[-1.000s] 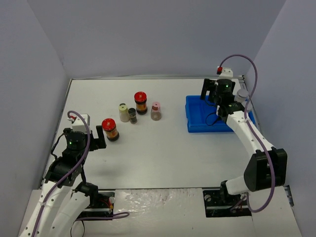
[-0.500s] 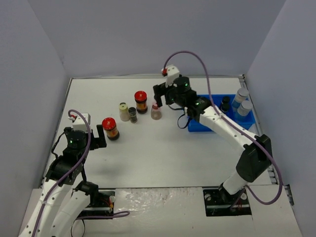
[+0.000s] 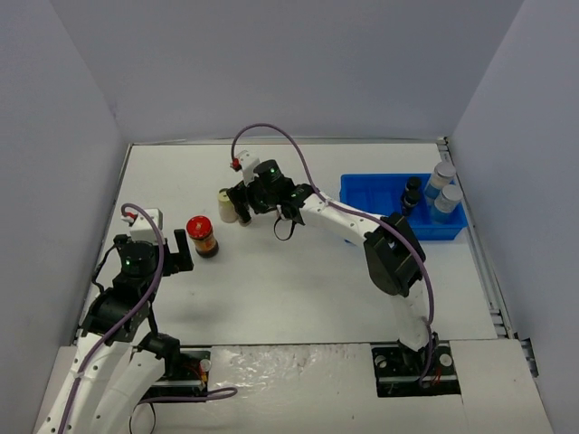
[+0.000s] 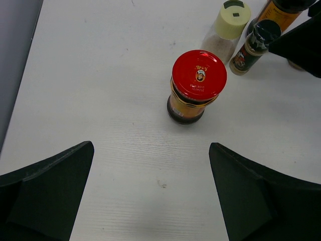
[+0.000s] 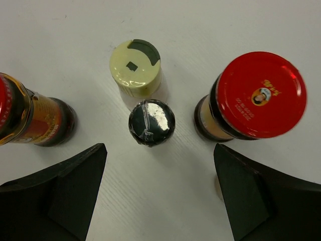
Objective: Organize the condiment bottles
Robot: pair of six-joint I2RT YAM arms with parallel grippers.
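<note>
the tiny dark glass jar with a shiny black cap (image 5: 151, 123) stands upright on the white table (image 5: 60, 30), just ahead of the right gripper (image 5: 159, 150) and in line with the gap between its two black fingers; the jaws are spread wide and grip nothing, neither finger touching any jar; just beyond the tiny jar, almost touching it, is the cream plastic jar with a pale yellow flip lid (image 5: 135, 70); to one side of the pair stands a dark sauce jar with a round red metal lid (image 5: 261, 93); on the other side is the second red-lidded dark sauce jar (image 4: 195, 85), only part of its lid cut off in the right wrist view; this one stands apart from the cluster, ahead of the left gripper (image 4: 150, 150), whose fingers are likewise wide apart and empty, the jar beyond their tips and untouched.

a second ago the right gripper was over at the tray, half a second ago further right, short of the cluster; it has since swung left across the table to these jars; the left arm and its jar have not moved.

the blue compartmented plastic tray (image 3: 371, 208) lies well apart on the table's right side; at its right end stand two silver-lidded blue-labelled jars (image 3: 442, 174), upright, and just left of them two more tiny black-capped jars (image 3: 412, 187); which compartments they occupy cannot be told.
</note>
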